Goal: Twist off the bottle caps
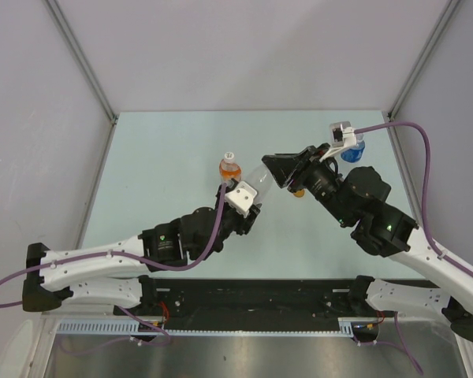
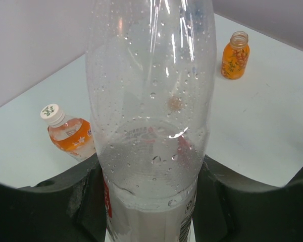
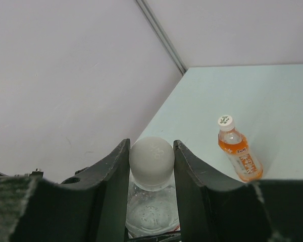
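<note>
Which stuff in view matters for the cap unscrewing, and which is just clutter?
In play: clear bottle in left gripper; its white cap, pinched by right gripper; capped orange drink bottle.
Lying about: small orange bottle, already open; blue object at back right, can't tell what.

Finding: a robotics laboratory test cell.

Grounds: two white-and-black robot arms, the left arm (image 1: pixel 102 264) and the right arm (image 1: pixel 430 264), are bolted to a black mounting rail (image 1: pixel 252 295) at 6 o'clock of a pale green table (image 1: pixel 165 150). Plain grey panels (image 1: pixel 244 47) enclose the table at 9, 12 and 3 o'clock. They are joined by bare metal struts (image 1: pixel 79 55) at 11 and 1 o'clock. Purple cables (image 1: pixel 424 173) run exposed along both arms. A slotted cable duct (image 1: pixel 94 324) lies at 7 o'clock, beside a sheet-metal surface (image 1: pixel 244 358) at 6 o'clock.
</note>
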`<state>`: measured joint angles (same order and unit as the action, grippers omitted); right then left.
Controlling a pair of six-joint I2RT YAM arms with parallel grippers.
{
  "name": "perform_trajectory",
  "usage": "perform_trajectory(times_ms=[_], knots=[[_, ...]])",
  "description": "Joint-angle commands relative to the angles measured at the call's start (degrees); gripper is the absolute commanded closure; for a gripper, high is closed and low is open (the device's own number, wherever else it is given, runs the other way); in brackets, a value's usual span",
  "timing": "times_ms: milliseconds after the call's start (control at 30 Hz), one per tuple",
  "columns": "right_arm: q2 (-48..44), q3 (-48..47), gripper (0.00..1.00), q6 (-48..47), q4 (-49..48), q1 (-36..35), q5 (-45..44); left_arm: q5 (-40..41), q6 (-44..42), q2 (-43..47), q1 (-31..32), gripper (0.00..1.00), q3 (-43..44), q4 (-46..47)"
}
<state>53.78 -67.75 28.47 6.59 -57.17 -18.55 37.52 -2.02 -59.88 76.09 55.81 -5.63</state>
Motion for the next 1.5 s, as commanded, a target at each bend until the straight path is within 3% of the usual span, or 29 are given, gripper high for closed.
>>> perform_trajectory(times_ms=[0, 200, 333, 367, 433, 467, 733, 800, 1033, 1133, 1333, 1467], knots=[[-0.2, -2.2, 1.0, -1.7, -0.2, 0.0, 2.2, -0.3, -0.9, 1.2, 0.5, 1.0, 1.2, 1.5], [-1.8, -2.2, 1.0, -6.2, -1.4, 0.7, 8.4, -13.1, -0.6, 6.2, 0.5, 1.0, 0.8, 2.3], [-3.0, -2.2, 1.0, -9.2, -3.4, 2.7, 20.4, -30.8, 1.2, 10.5, -1.2, 1.0, 1.3, 1.8], [-3.2, -2.2, 1.0, -9.7, -3.9, 3.2, 26.1, -40.1, 1.7, 11.1, -3.1, 1.0, 1.7, 1.6], [-3.4, -2.2, 1.0, -10.9, -4.8, 4.7, 31.7, -48.3, 6.0, 12.0, -5.8, 1.0, 3.1, 0.7], [-3.6, -2.2, 1.0, -11.5, -5.2, 5.0, 36.9, -56.7, 7.4, 12.0, -8.6, 1.0, 3.5, 0.5], [-3.5, -2.2, 1.0, -10.7, -12.1, 8.2, 63.9, -86.6, 19.0, 9.8, -19.1, 1.0, 5.8, 5.4], [-2.9, -2.2, 1.0, -9.4, -14.7, 8.6, 68.0, -93.8, 22.8, 9.0, -20.3, 1.0, 5.6, 10.7], [-1.1, -2.2, 1.0, -6.6, -18.2, 8.8, 82.3, -104.8, 31.7, 4.4, -21.7, 1.0, 6.0, 22.1], [-1.0, -2.2, 1.0, -6.9, -18.4, 8.1, 86.7, -107.8, 38.6, 2.4, -21.8, 1.0, 5.1, 32.1], [-1.2, -2.2, 1.0, -9.2, -17.2, 7.9, 93.8, -109.1, 54.8, -2.6, -21.7, 1.0, 4.6, 56.1], [-1.1, -2.2, 1.0, -10.2, -16.6, 7.8, 96.9, -108.7, 70.3, -7.4, -21.7, 1.0, 4.4, 78.1]])
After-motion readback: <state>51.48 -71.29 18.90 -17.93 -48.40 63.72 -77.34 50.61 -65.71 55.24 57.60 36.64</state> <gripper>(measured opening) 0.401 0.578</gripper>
